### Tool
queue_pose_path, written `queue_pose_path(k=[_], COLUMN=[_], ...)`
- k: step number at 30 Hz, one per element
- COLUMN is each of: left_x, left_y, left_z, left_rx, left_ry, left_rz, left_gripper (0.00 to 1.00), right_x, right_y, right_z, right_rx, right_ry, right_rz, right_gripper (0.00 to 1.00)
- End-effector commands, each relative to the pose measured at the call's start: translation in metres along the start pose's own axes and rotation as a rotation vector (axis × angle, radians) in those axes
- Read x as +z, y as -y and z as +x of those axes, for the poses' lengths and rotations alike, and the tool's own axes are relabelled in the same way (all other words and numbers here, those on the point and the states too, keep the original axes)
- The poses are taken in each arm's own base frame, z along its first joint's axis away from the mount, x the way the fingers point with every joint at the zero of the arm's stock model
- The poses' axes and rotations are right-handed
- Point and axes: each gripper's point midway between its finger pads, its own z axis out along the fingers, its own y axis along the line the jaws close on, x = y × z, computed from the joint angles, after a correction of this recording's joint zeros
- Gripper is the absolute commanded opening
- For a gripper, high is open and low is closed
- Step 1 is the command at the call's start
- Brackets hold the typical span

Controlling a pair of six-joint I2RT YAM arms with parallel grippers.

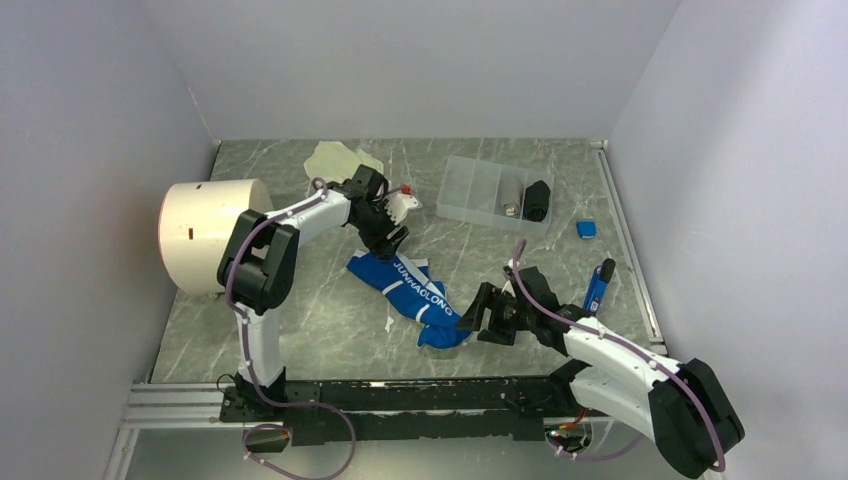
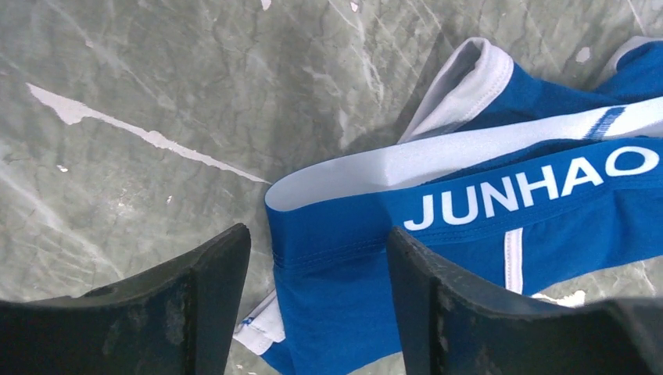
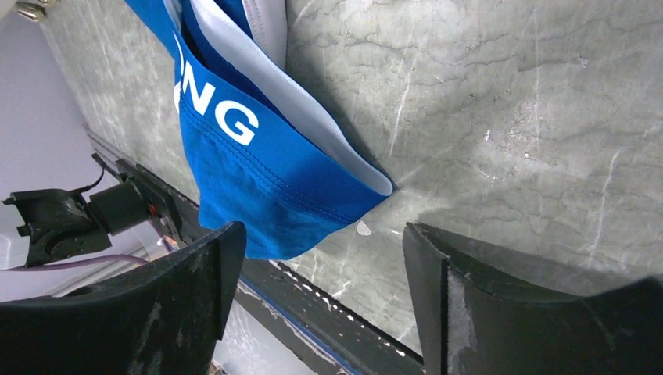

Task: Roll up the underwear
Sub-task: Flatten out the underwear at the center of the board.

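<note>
The royal blue underwear (image 1: 410, 292) with white edging and white lettering lies stretched out diagonally in the middle of the table. My left gripper (image 1: 385, 240) stands at its far left end. In the left wrist view the left gripper (image 2: 317, 238) is open, with its fingers either side of the waistband corner (image 2: 344, 234). My right gripper (image 1: 478, 315) is at the near right end. In the right wrist view the right gripper (image 3: 322, 234) is open, and the blue cloth end (image 3: 258, 180) hangs just past its left finger (image 3: 195, 289). The pale cream underwear (image 1: 335, 158) lies at the back.
A large white cylinder (image 1: 205, 235) stands at the left. A clear compartment box (image 1: 480, 190) holding a black item (image 1: 537, 200) sits at the back right. A small blue block (image 1: 586, 229) and a blue-and-black object (image 1: 598, 285) lie to the right. The black rail (image 1: 400, 395) runs along the near edge.
</note>
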Motion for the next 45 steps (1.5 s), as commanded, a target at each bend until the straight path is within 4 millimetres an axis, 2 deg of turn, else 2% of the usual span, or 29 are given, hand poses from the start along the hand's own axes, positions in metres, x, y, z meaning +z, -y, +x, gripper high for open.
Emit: queue_pose_path(k=[1, 3, 7, 11, 15, 19, 21, 24, 26, 28, 29, 30, 36, 41, 45], left_x=[-0.001, 0.001, -0.001, -0.013, -0.03, -0.052, -0.066, -0.089, -0.1, -0.104, -0.106, -0.106, -0.093, -0.085, -0.085], left_y=[0.007, 0.007, 0.006, 0.005, 0.007, 0.006, 0.003, 0.004, 0.008, 0.011, 0.011, 0.012, 0.009, 0.01, 0.01], left_z=[-0.006, -0.006, -0.01, -0.019, -0.034, -0.047, -0.052, -0.061, -0.062, -0.059, -0.057, -0.053, -0.03, -0.018, -0.017], left_rx=[0.035, 0.026, 0.01, 0.003, 0.001, -0.012, -0.033, -0.053, -0.058, -0.064, -0.069, -0.076, -0.144, -0.178, -0.186], left_ry=[0.009, 0.001, 0.01, 0.039, 0.101, 0.166, 0.197, 0.261, 0.289, 0.302, 0.298, 0.287, 0.209, 0.187, 0.193], left_rz=[0.093, 0.104, 0.098, 0.064, 0.036, -0.018, -0.058, -0.103, -0.124, -0.136, -0.145, -0.147, -0.168, -0.173, -0.177], left_gripper=[0.64, 0.51, 0.22, 0.06, 0.05, 0.05, 0.05, 0.05, 0.05, 0.05, 0.05, 0.05, 0.05, 0.05, 0.05], right_x=[0.001, 0.002, 0.007, 0.012, 0.012, 0.003, -0.005, -0.016, -0.02, -0.02, -0.02, -0.018, -0.002, 0.005, 0.009], right_y=[-0.006, -0.005, -0.001, 0.0, -0.019, -0.038, -0.047, -0.046, -0.037, -0.026, -0.024, -0.022, -0.032, -0.02, -0.014], right_z=[0.004, 0.005, -0.006, -0.019, -0.036, -0.051, -0.059, -0.065, -0.062, -0.057, -0.053, -0.049, -0.019, -0.022, -0.025], right_rx=[0.033, 0.045, 0.051, 0.043, -0.008, -0.084, -0.134, -0.173, -0.161, -0.134, -0.124, -0.112, 0.018, 0.078, 0.158], right_ry=[-0.012, -0.012, 0.046, 0.096, 0.144, 0.185, 0.211, 0.237, 0.224, 0.206, 0.193, 0.179, 0.08, 0.108, 0.144], right_rz=[-0.045, -0.051, -0.027, -0.017, -0.076, -0.106, -0.111, -0.058, -0.004, 0.04, 0.044, 0.038, -0.151, -0.106, -0.108], right_gripper=[0.74, 0.7, 0.6, 0.46, 0.17, 0.0, 0.0, 0.0, 0.17, 0.47, 0.57, 0.61, 0.66, 0.67, 0.61])
